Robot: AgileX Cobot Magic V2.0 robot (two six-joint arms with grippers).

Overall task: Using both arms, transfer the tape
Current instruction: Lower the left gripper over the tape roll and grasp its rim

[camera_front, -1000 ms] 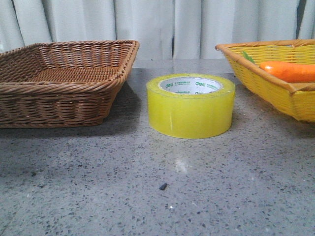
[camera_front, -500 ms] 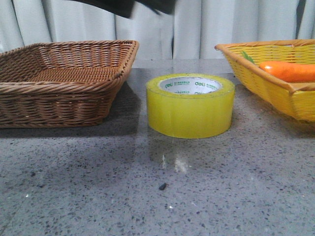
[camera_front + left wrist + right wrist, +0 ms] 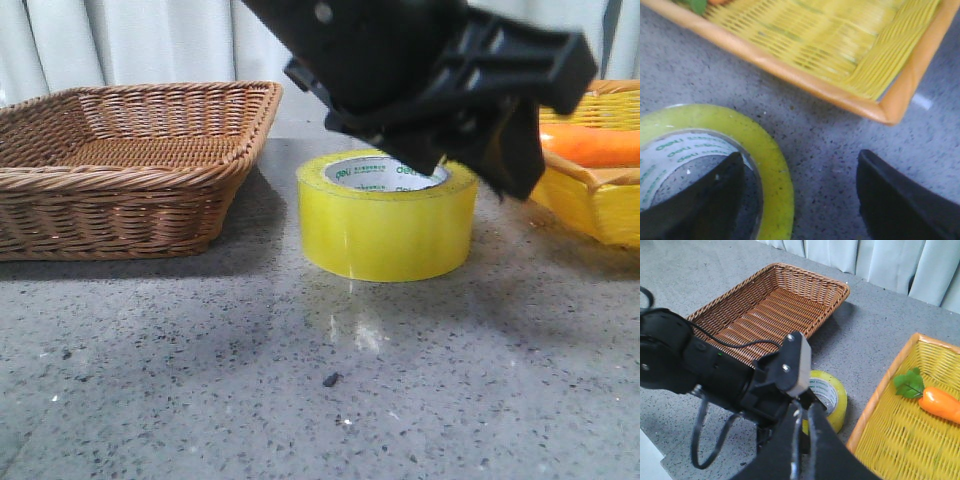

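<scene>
Soft even light, blurred wrist close-up

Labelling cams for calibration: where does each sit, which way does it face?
Front: low at table level, facing forward; tape centre, left claw above it.
Left wrist: on left arm, facing down; one finger inside the core, one outside.
Right wrist: high on right arm, facing down; right claw shut, left arm below.
Shared: tape, yellow basket.
</scene>
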